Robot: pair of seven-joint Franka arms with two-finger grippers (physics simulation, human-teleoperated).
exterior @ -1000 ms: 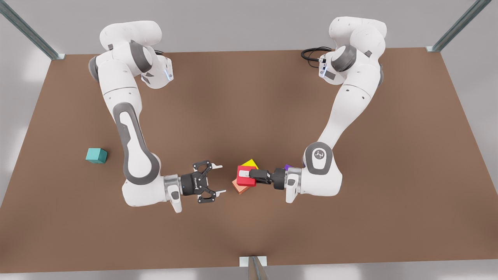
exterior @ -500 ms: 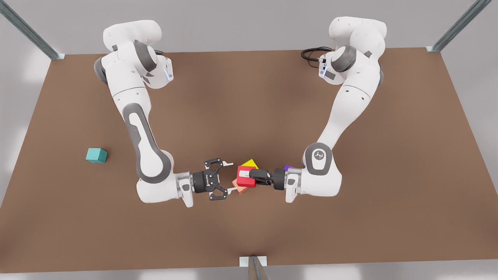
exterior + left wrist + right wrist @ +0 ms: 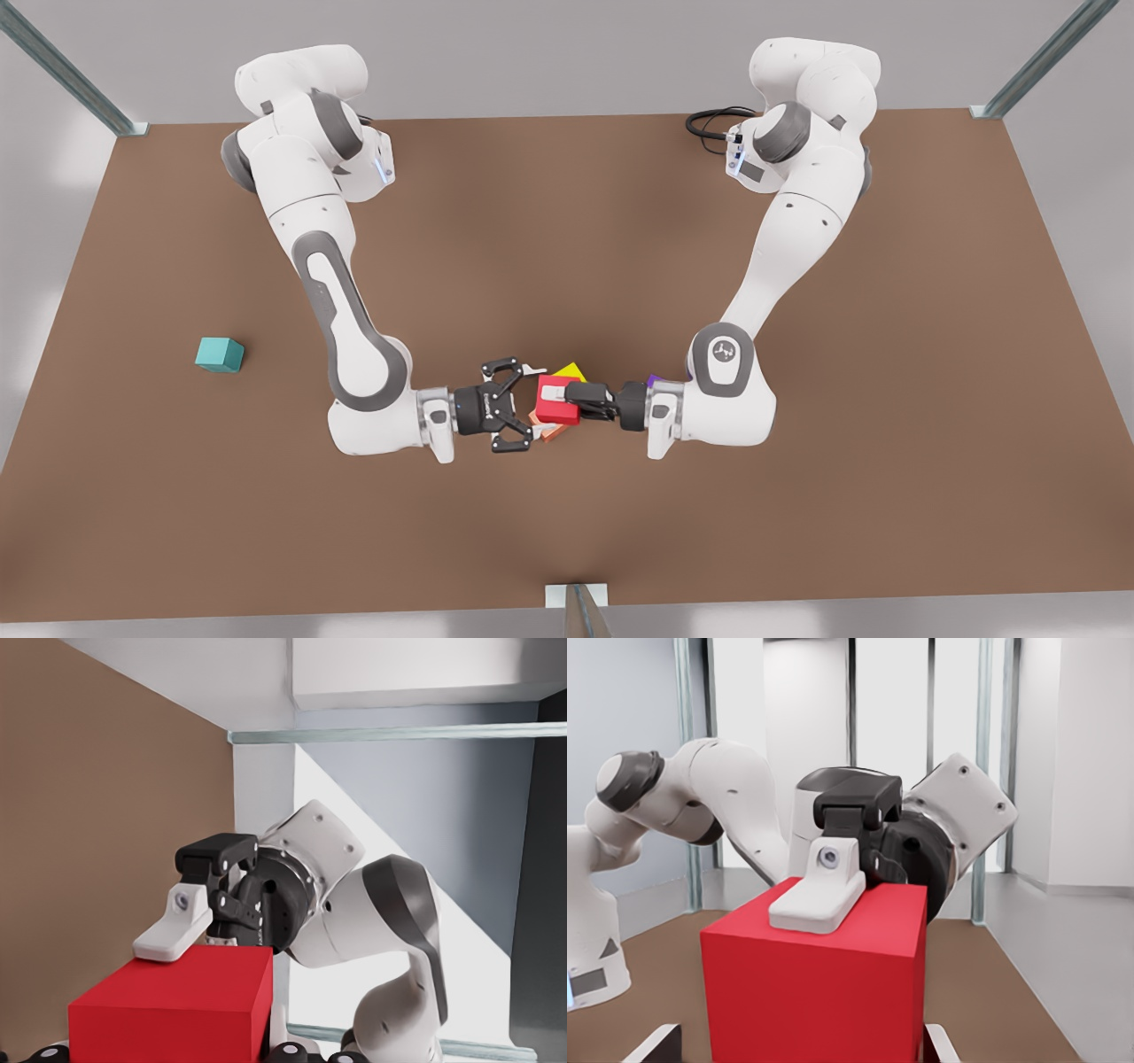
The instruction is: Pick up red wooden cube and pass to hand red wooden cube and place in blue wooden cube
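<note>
while my left gripper (image 3: pixel 562 399) pinches the small bright red wooden cube (image 3: pixel 555 406), i see my right gripper (image 3: pixel 532 400) spread around it, perhaps touching.

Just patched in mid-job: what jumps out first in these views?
The small bright red wooden cube is held above the brown table by the left claw, shut on it from the front view's right. The right claw faces it, open and straddling its sides. Far off at the front view's left sits the small teal wooden cube, alone.
</note>
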